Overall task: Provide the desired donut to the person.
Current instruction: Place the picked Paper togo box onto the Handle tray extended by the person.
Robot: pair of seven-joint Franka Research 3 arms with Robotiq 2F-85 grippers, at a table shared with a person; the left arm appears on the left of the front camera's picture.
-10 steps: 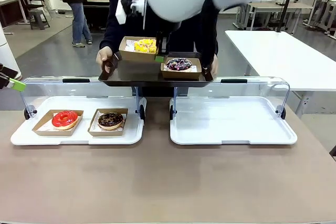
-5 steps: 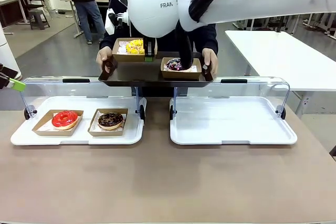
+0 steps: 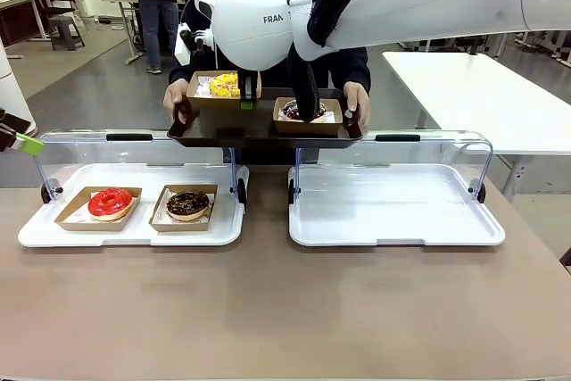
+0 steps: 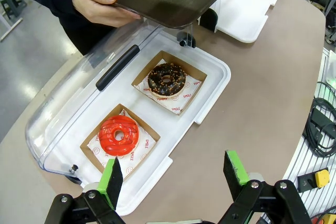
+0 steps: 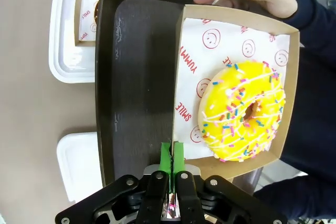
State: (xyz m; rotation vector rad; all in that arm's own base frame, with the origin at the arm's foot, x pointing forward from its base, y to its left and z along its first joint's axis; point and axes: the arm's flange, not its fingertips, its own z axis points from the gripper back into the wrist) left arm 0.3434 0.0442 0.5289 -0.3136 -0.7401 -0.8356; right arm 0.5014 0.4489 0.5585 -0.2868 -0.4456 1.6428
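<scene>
Right end effector (image 5: 171,153), green pads pressed together on the rim of a shallow brown cardboard tray (image 5: 292,93), holds it above the far-left part of the dark rectangular serving tray (image 3: 234,128) that the person (image 3: 352,67) in a dark long-sleeved top grips by both ends. In the cardboard tray, on printed white paper, lies the yellow-iced ring donut with coloured sprinkles (image 5: 242,112). A second cardboard tray with a dark-glazed sprinkled donut (image 3: 301,111) rests on the serving tray's right part. Left end effector (image 4: 174,177) hangs wide apart and empty over the desk (image 3: 268,310), above a white lidded display tray (image 4: 215,72) holding a red-glazed donut (image 4: 118,135) and a chocolate sprinkled donut (image 4: 166,79). Judged light; icing soft and easily marred, cardboard thin and flexible, so the rim is the sensible hold, kept level
</scene>
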